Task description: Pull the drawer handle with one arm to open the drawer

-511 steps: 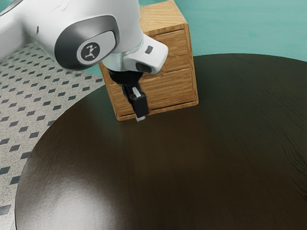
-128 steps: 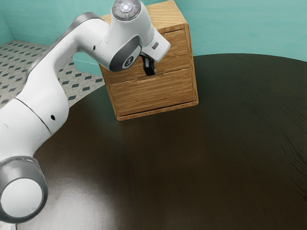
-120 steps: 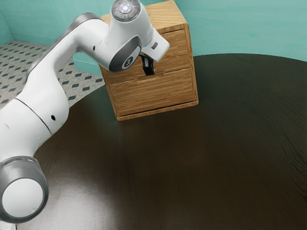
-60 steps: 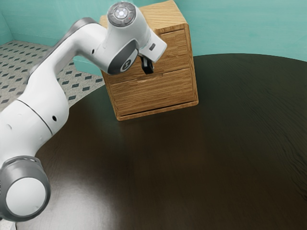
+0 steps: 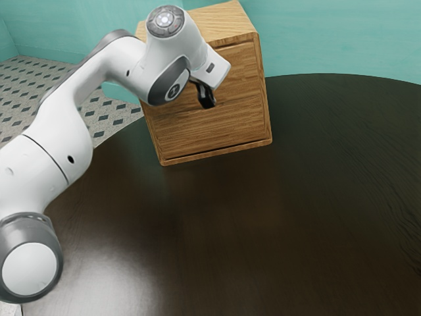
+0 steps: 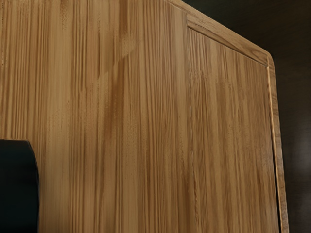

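Although the jaws are placed at the upper drawer (image 5: 238, 66) of the cabinet (image 5: 197, 135) on the desk (image 5: 263, 230), whether they are spread or pinching cannot be told; the drawer's front stands out a little, so the pull is judged begun.

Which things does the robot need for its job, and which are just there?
For the job: wooden drawer cabinet, gripper.
Just there: dark round table, tiled floor, teal wall.
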Controlling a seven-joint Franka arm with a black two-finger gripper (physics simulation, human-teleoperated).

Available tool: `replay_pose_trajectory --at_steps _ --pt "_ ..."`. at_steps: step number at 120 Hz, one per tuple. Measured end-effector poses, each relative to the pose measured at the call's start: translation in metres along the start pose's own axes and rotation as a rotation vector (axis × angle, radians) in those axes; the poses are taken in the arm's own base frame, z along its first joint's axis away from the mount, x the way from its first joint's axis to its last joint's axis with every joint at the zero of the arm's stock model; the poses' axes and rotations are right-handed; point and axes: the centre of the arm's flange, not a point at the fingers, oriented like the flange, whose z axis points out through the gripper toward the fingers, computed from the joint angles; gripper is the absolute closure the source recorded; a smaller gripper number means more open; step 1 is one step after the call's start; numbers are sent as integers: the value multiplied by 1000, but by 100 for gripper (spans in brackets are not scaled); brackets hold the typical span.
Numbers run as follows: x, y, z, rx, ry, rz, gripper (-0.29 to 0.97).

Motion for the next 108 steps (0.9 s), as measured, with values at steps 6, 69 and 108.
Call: replay_pose_trajectory --at_steps 6,69,108 --pt "1 0 -3 -2 3 -2 10" --pt "19 28 -24 -77 17 17 6" --pt "31 35 -42 -82 27 8 23"
